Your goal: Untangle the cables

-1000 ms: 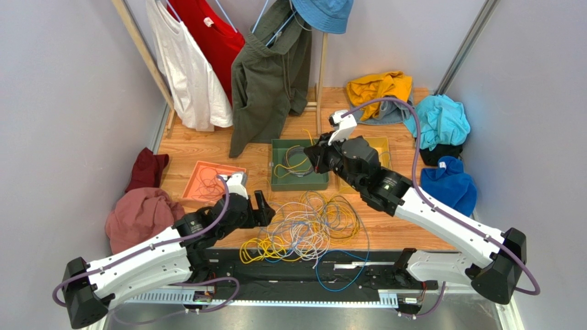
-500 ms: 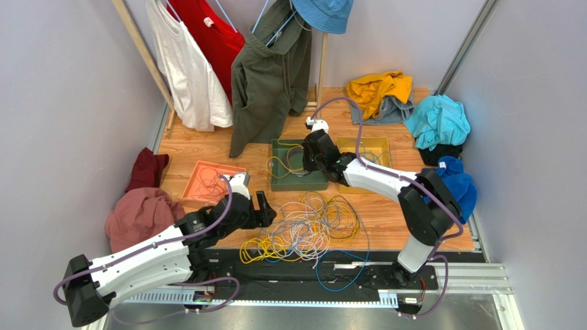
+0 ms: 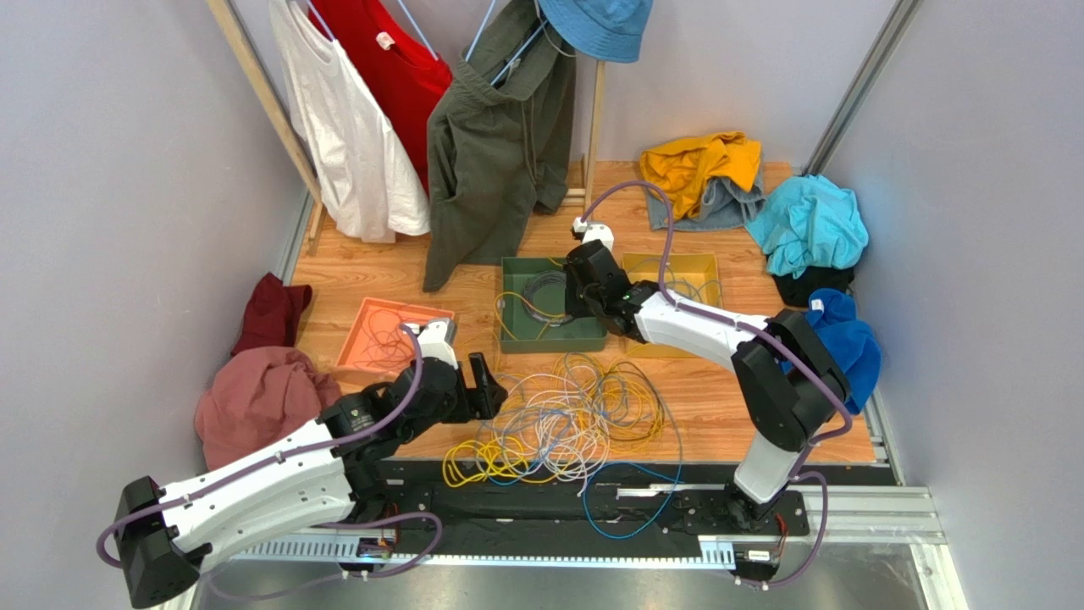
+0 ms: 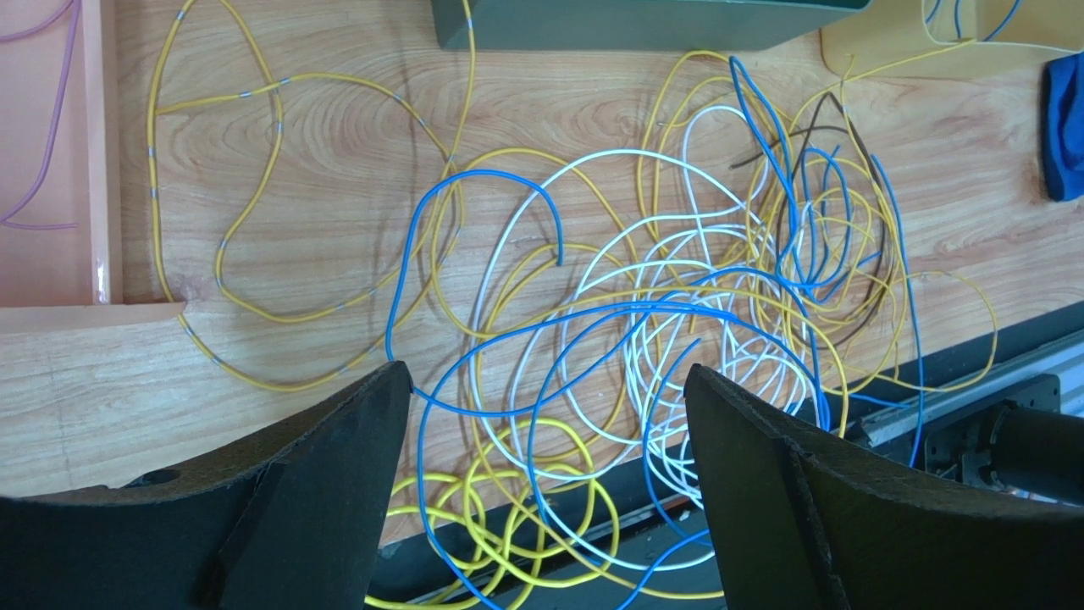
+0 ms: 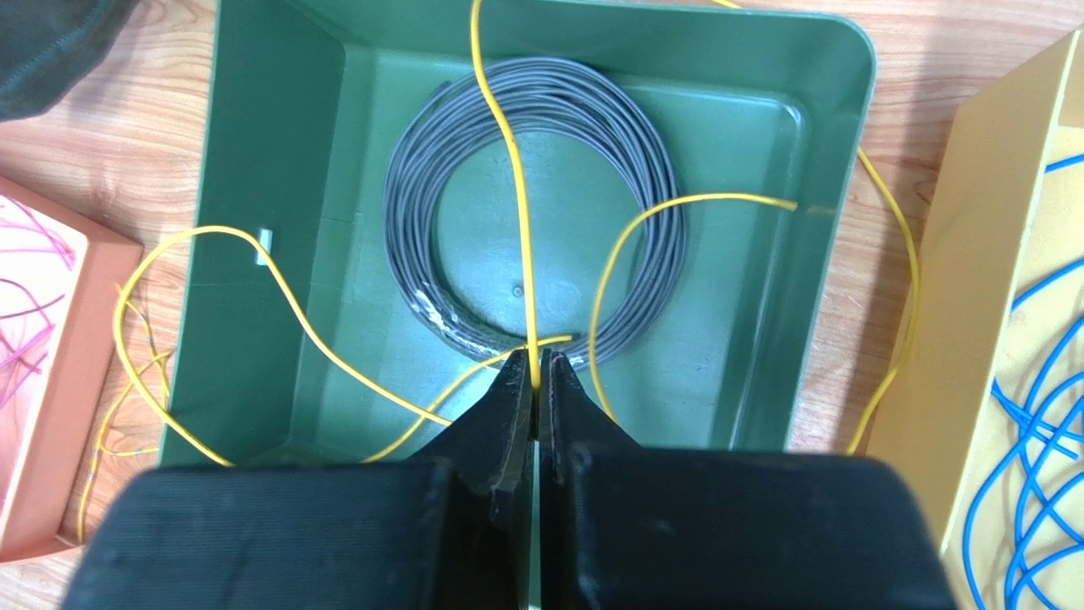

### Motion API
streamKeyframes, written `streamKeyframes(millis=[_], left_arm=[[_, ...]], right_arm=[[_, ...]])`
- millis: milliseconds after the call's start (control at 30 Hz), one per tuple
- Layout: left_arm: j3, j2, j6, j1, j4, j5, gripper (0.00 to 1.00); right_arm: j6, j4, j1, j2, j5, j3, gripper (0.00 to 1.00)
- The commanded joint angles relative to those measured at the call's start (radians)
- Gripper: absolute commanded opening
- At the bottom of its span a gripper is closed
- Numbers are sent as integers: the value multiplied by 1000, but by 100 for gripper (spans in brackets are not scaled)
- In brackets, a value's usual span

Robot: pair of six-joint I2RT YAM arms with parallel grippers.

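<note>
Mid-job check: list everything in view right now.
cable tangle: one, yellow, blue and white-grey, front centre of table
green tray: one, mid-table
grey cable coil: one, inside green tray
yellow cable: one, across green tray
orange tray: one, left, thin cables inside
yellow tray: one, right of green tray, blue cables inside
white top, red shirt, olive trousers: one each, hanging at back
bucket hat: one, blue, atop rack
maroon heap, pink heap: one each, left edge
yellow heap, teal heap, blue heap: one each, right side
left gripper: black, open, tangle's left edge
right gripper: black, shut on yellow cable
</note>
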Motion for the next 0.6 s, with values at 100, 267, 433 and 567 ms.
streamKeyframes(millis=[100, 267, 433, 567], left_arm=[[31, 12, 1, -5, 9, 9, 88], [26, -3, 0, -5, 5, -6, 88], [25, 1, 0, -5, 6, -6, 88], [25, -3, -5, -5, 5, -16, 88]], right_arm=[[-4, -43, 11, -3, 12, 72, 0], [-50, -29, 64, -153, 118, 67, 0], [-76, -79, 68, -259, 121, 124, 0], [-99, -112, 76, -330, 101, 180, 0]])
